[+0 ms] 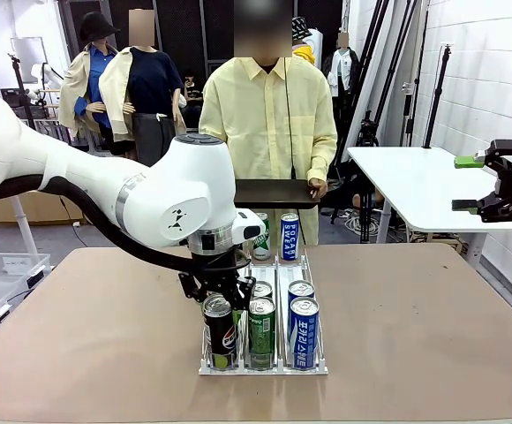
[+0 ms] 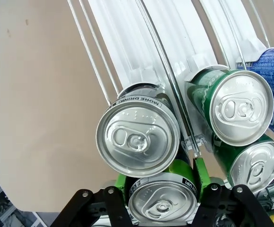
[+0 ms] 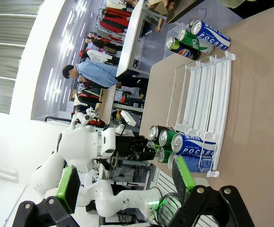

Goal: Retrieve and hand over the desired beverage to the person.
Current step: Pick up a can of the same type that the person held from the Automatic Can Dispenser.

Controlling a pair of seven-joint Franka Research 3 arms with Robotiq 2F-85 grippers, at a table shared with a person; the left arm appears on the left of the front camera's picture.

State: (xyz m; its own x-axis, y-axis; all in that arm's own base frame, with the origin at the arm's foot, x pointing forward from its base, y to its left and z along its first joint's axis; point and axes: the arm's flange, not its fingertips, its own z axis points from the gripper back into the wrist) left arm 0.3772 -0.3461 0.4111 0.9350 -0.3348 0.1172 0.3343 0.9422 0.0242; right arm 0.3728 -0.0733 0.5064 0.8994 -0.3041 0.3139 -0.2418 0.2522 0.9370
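Left gripper (image 1: 218,299) is closed on the front black can (image 1: 222,333), which sits in the left lane at the near end of the clear rack (image 1: 265,367). The left wrist view confirms the grip: green pads (image 2: 121,183) press on both sides of that can. It also shows a second black can (image 2: 138,141) close behind the first, which the gripper hides in the front view. The gripped can is not yet lifted off the rails.

A green can (image 1: 261,329) stands just beside the gripped can in the middle lane, and a blue can (image 1: 303,331) stands in the right lane. The right wrist view shows the lanes bare between this near cluster and three cans (image 3: 190,38) at the far end. The table (image 1: 415,336) lies open on both sides of the rack.

Right gripper (image 1: 468,184) hangs high at the right edge, jaws wide apart with nothing between them. The person (image 1: 269,115) stands at the far side, holding a dark tray (image 1: 274,193) beyond the far edge.
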